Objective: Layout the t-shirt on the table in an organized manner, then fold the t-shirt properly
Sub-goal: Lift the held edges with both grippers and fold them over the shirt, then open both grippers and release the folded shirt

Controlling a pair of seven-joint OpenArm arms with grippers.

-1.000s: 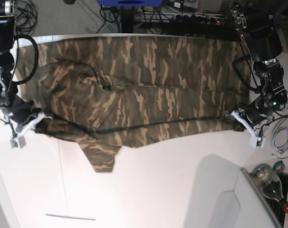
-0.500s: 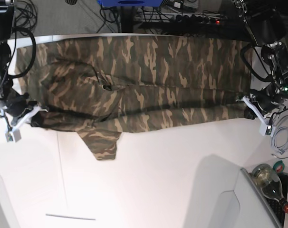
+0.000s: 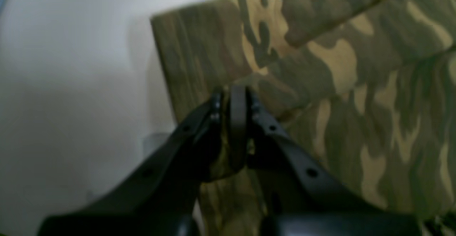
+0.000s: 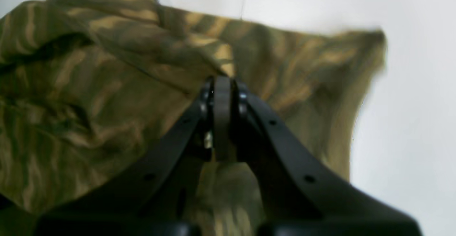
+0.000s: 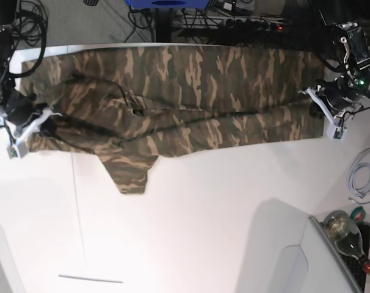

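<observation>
**Both claws clenched on the shirt edge, cloth carried toward the far side**

In the left wrist view, the black left gripper point(image 3: 233, 97) was clenched, its jaws closed on a fold of the soft camouflage t-shirt point(image 3: 338, 72) in olive, brown and tan. The smooth white table point(image 3: 64, 86) showed bare beside the cloth edge.

In the right wrist view, the black right gripper point(image 4: 222, 90) was also clenched, with the bunched cloth of the t-shirt point(image 4: 107, 86) pinched between its jaws. The table point(image 4: 409, 104) lay white beyond the shirt's loose corner.

In the base view, the t-shirt point(image 5: 191, 97) lay stretched across the far part of the table point(image 5: 203, 232), one sleeve hanging toward the near side. The left gripper point(image 5: 324, 105) and the right gripper point(image 5: 27, 125) held its two ends. Compared with a second ago, both grippers had moved toward the far edge and the near hem had followed them. A glass bottle point(image 5: 347, 235) and a coiled white cable point(image 5: 362, 177) were well apart from the shirt.
</observation>
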